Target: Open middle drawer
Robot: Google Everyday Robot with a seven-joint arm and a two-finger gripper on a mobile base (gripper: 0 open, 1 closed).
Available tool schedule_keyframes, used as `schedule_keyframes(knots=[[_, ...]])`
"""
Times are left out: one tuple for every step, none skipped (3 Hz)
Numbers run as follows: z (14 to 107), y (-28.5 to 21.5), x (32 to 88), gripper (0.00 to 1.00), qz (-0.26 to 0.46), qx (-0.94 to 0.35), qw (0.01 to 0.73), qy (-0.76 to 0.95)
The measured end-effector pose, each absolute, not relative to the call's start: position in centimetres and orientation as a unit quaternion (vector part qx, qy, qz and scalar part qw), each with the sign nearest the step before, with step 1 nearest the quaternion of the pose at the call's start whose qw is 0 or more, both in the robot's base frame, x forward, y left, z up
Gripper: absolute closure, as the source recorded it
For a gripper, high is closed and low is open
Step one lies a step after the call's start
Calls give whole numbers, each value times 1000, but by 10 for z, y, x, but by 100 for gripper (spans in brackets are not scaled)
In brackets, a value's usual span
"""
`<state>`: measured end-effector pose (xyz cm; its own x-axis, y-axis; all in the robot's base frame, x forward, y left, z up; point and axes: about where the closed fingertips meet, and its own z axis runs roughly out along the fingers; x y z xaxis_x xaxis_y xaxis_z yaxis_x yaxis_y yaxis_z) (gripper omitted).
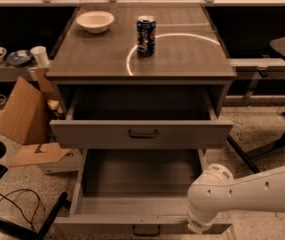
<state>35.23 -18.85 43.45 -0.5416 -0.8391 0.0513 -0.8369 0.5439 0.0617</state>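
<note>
The middle drawer is a wide grey drawer with a low front panel and a small dark bar handle. It is pulled far out and its inside is bare. Above it, the taller-fronted top drawer also stands partly open. My white arm reaches in from the right, and its rounded joint hangs over the middle drawer's front right corner. The gripper itself is partly hidden beneath that joint at the bottom edge of the view. The third drawer is out of view.
A blue can and a white bowl stand on the cabinet top. Cardboard boxes lie on the floor at the left, with cables and a dark chair base. A dark table leg stands at the right.
</note>
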Motion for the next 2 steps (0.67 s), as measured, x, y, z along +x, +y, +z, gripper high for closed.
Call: schedule_keyframes(knots=[[434, -189, 358, 100, -15, 477, 37, -878], [436, -188, 359, 100, -17, 472, 34, -881]])
